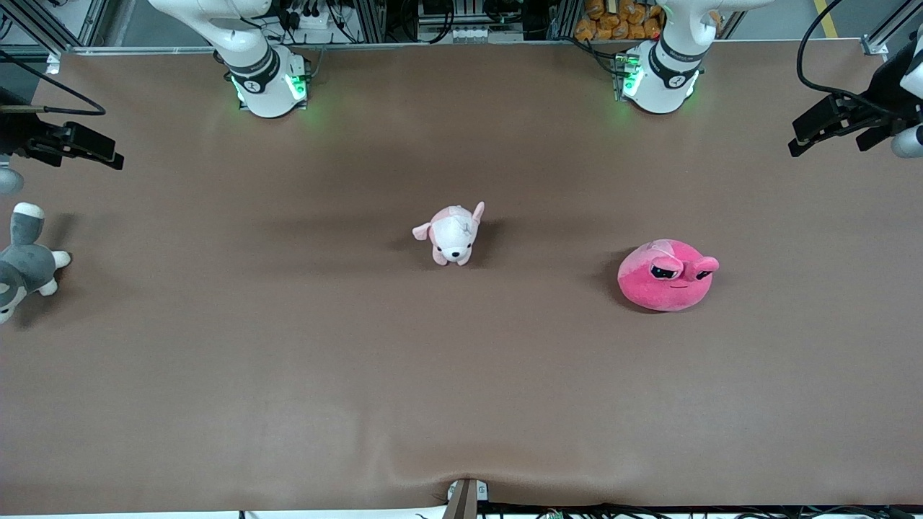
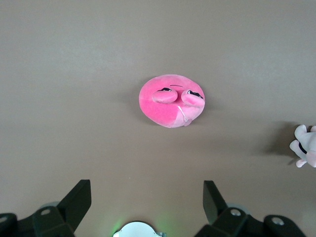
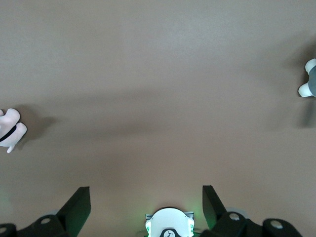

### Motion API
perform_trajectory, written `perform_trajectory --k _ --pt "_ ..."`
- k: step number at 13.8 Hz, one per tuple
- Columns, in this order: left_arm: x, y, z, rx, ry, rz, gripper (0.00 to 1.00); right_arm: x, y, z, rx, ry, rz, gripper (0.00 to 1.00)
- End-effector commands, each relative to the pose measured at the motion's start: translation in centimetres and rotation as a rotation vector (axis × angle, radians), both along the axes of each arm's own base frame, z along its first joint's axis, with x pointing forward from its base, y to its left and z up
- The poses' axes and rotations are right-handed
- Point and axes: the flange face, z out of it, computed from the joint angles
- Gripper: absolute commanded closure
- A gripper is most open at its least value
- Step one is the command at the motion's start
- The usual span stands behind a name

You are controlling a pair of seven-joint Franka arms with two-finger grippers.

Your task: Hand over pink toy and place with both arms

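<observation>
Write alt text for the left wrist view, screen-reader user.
A round hot-pink plush, the pink toy, lies alone on the brown table, its half-lidded black eyes showing. The left gripper is up over the table with its fingers spread wide and nothing between them. Part of a pale pink-and-white puppy plush shows at the picture's edge.

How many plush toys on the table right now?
3. The pink toy lies toward the left arm's end. The pale puppy plush sits mid-table. The grey-and-white plush lies at the right arm's end, partly cut off by the front view's edge; more could sit out of frame.
</observation>
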Motion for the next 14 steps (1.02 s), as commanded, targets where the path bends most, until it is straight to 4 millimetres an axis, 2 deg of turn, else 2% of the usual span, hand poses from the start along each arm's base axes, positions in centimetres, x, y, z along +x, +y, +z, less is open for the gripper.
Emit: perform_trajectory --k 1,3,5,11,14 --pt "-0.3 0.5 0.7 0.022 -0.002 -0.006 0.00 -0.8 0.0 0.3 -0.017 -0.009 0.012 0.00" --pt "-0.2 2.0 0.8 0.024 -0.004 0.021 0.00 -0.6 0.1 0.0 -0.017 -0.009 0.012 0.00" --pt "-0.2 2.5 0.9 0.023 -0.006 0.032 0.00 -0.5 0.2 0.1 -0.017 -0.019 0.013 0.00" --pt "0.1 2.4 0.7 0.023 -0.003 0.031 0.00 -0.1 0.1 0.0 -0.019 -0.036 0.005 0.00" --pt "1.2 2.3 -0.6 0.026 0.014 0.027 0.00 0.1 0.1 -0.2 -0.019 -0.033 0.002 0.00"
